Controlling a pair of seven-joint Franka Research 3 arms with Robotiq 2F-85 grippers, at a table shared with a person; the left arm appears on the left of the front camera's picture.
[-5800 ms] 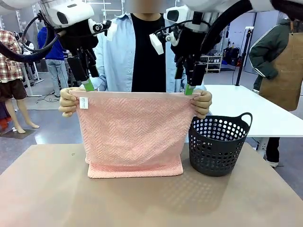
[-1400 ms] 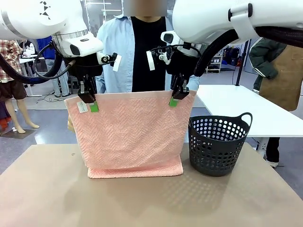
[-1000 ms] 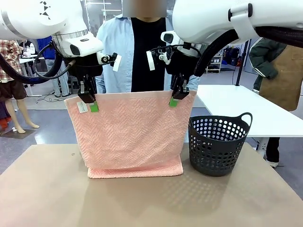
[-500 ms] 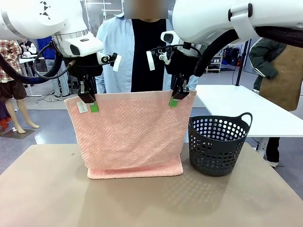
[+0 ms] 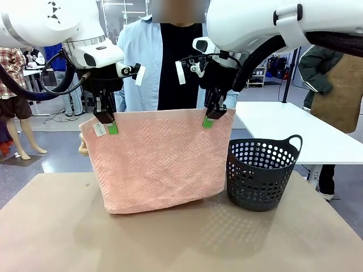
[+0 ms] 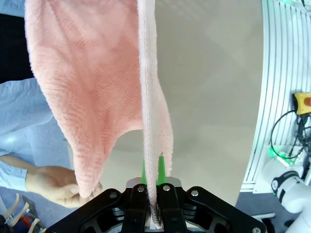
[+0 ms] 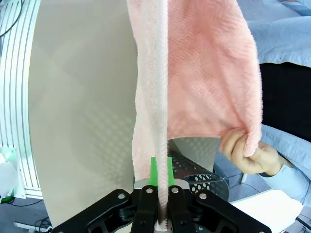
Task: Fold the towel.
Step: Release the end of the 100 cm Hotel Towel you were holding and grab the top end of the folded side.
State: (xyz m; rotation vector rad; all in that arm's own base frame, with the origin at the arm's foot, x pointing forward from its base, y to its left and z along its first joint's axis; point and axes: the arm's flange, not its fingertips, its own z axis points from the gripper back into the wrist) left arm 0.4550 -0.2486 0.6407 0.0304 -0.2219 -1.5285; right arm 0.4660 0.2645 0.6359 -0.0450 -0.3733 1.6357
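Note:
The salmon-pink towel (image 5: 159, 158) hangs upright over the table in front of the person. My left gripper (image 5: 112, 126) is shut on its top left corner beside the small white tag, and my right gripper (image 5: 209, 120) is shut on its top right corner. In the left wrist view the left gripper (image 6: 152, 170) pinches the towel (image 6: 87, 82) edge, and a person's hand (image 6: 58, 182) holds a lower corner behind it. In the right wrist view the right gripper (image 7: 160, 171) clamps the towel (image 7: 204, 73), and the person's other hand (image 7: 248, 155) grips the other lower corner.
A dark perforated basket (image 5: 262, 173) stands on the tan table (image 5: 181, 243) just right of the towel. A white table (image 5: 306, 130) stands behind it, with another person in an apron at the far right.
The towel's bottom edge, level on the table before, now slants with its right side raised. A person's hand has appeared at the towel's left side. Both grippers have moved down and closed on the towel.

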